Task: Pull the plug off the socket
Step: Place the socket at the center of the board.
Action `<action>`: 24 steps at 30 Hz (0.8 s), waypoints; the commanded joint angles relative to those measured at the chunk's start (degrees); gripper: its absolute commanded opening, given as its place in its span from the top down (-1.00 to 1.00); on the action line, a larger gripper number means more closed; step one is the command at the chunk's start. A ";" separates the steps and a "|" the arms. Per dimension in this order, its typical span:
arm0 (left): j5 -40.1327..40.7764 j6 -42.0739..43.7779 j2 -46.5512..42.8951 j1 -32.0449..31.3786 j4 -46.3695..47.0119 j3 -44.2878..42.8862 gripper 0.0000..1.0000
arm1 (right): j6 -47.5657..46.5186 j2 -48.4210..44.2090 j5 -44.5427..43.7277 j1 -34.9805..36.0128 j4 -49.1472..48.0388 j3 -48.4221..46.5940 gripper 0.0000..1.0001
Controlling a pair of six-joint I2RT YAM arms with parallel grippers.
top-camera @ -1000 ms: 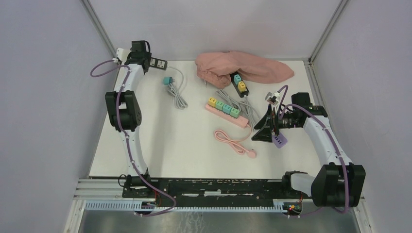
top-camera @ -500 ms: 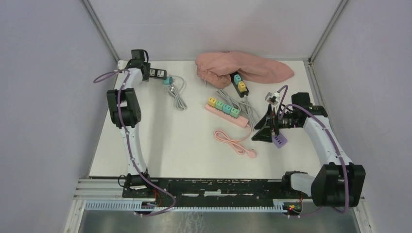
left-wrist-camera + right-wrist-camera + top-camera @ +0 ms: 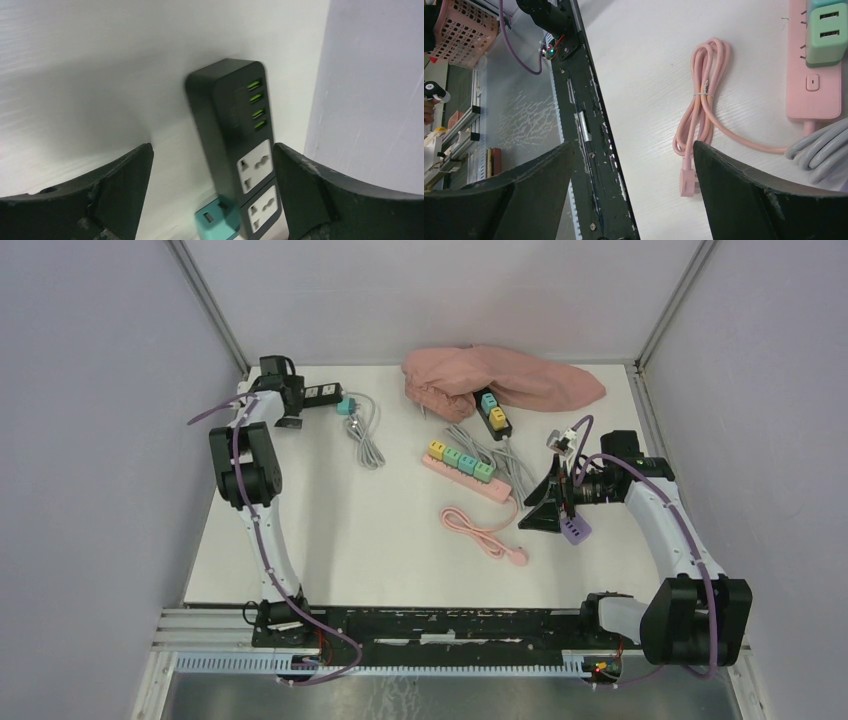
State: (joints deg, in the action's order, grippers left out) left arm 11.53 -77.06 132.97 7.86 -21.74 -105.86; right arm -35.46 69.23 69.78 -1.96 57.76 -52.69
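A black power strip [image 3: 318, 393] [image 3: 235, 135] lies flat at the table's far left corner, its white sockets empty. The teal plug [image 3: 346, 407] [image 3: 216, 223] rests against the strip's side, out of any socket, and its grey cord [image 3: 366, 438] trails toward me. My left gripper [image 3: 298, 403] [image 3: 212, 152] is open, one finger on each side of the strip and neither touching it. Over the right side of the table my right gripper [image 3: 550, 508] [image 3: 631, 150] is open and holds nothing.
A pink strip with several coloured plugs [image 3: 462, 466] lies mid-table, its coiled pink cord [image 3: 486, 532] [image 3: 701, 115] nearer me. A pink cloth [image 3: 500, 378] and a second black strip [image 3: 492, 416] sit at the back. The cage wall [image 3: 375, 85] stands right beside the left gripper.
My left gripper carried the black strip down beside the teal plug, then opened and let it go. The right arm has not moved.
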 commanded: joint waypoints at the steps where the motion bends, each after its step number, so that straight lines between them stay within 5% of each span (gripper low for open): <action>1: -2.27 -0.81 -8.18 1.31 2.46 8.05 -0.93 | -1.74 -0.71 0.96 -0.28 -0.11 -1.89 -0.89; 13: -8.72 1.19 -33.67 -1.31 17.51 43.10 -0.99 | -5.00 -3.99 -0.44 -0.59 0.81 -1.31 -0.90; 24: -18.46 17.87 -54.30 -9.08 29.90 65.88 -0.99 | -6.39 -5.61 -2.02 -1.56 0.87 -1.11 -0.97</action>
State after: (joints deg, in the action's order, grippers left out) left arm -0.89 -69.45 85.60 1.10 -0.58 -43.99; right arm -39.94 65.28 67.61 -2.87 58.41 -52.69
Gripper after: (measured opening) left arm 0.997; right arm 0.978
